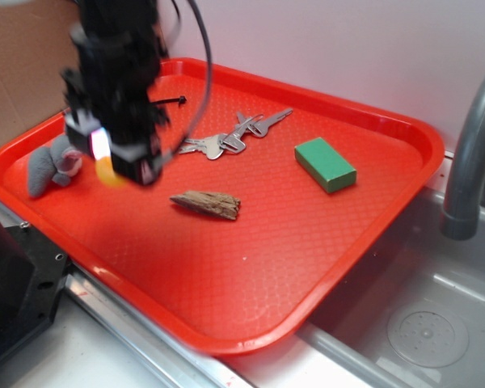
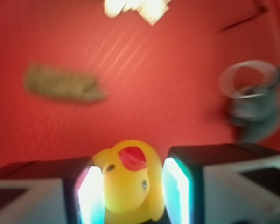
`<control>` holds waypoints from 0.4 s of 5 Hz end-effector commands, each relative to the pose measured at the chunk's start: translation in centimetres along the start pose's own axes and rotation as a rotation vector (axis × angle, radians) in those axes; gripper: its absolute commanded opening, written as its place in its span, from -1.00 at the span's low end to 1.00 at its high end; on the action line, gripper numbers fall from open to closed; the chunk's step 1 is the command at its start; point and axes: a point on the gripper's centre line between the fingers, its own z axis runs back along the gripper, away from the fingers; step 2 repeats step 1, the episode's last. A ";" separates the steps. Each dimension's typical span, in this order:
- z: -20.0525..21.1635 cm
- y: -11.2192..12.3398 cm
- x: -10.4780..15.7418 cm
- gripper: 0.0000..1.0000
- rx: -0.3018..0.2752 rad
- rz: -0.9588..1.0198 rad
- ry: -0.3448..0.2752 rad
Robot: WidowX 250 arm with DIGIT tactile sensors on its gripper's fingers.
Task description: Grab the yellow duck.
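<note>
The yellow duck [image 2: 128, 179], glossy with a red-orange beak, sits between my gripper's [image 2: 130, 186] two lit pads in the wrist view. The pads press its sides, so the gripper is shut on it. In the exterior view the gripper [image 1: 117, 166] hangs over the left part of the red tray [image 1: 250, 267]. Only a small yellow-orange bit of the duck [image 1: 107, 172] shows under the fingers. The duck is off the tray.
A grey plush toy [image 1: 52, 166] lies just left of the gripper. A piece of wood [image 1: 206, 204], keys [image 1: 226, 139] and a green block [image 1: 325, 164] lie on the tray. A sink [image 1: 420, 323] with a grey faucet [image 1: 469, 153] is to the right.
</note>
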 end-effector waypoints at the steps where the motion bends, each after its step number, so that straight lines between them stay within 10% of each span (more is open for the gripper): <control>1: 10.3 3.5 0.3 -1.00 -0.065 0.087 -0.114; 2: 10.3 3.5 0.3 -1.00 -0.065 0.087 -0.114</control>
